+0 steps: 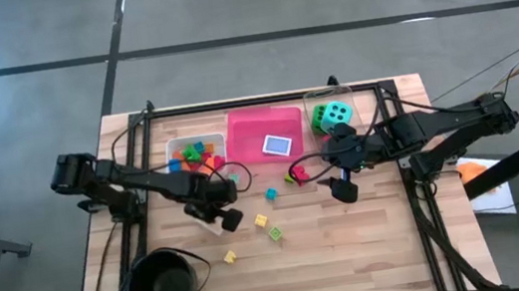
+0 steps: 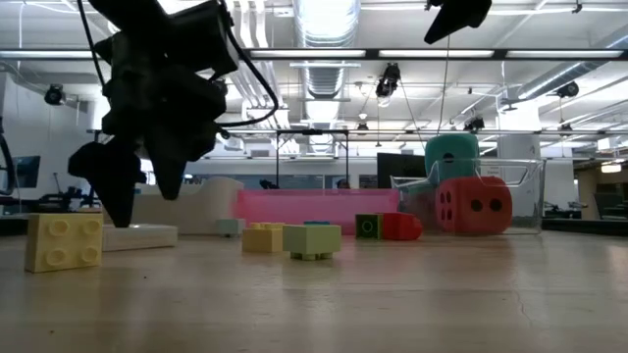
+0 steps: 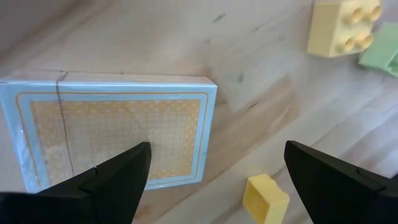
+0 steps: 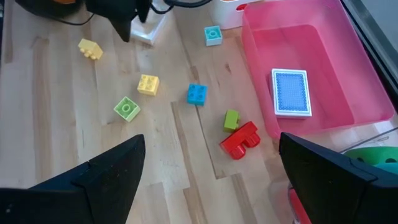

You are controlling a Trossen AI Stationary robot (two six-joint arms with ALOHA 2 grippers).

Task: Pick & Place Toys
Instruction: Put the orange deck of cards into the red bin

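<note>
A card pack with an orange-patterned back [image 3: 118, 130] lies flat on the table; it also shows in the low view [image 2: 137, 235]. My left gripper [image 3: 211, 180] is open just above it, one finger over the pack and one beyond its edge; it also shows in the high view [image 1: 213, 212]. My right gripper [image 4: 211, 180] is open and empty, held high over the table's middle [image 1: 343, 187]. Loose blocks lie between the arms: red [image 4: 239, 140], blue [image 4: 197, 93], yellow [image 4: 148, 84], green [image 4: 126, 109]. A blue-backed card [image 4: 291, 92] lies in the pink tray [image 1: 247, 127].
A white tray [image 1: 171, 147] with several bright blocks stands at the back left. A clear tray [image 2: 525, 196] at the back right holds the green die [image 1: 333, 114], the red die [image 2: 476, 206] and the teal die [image 2: 451, 157]. A black bowl [image 1: 162, 284] stands at the near left.
</note>
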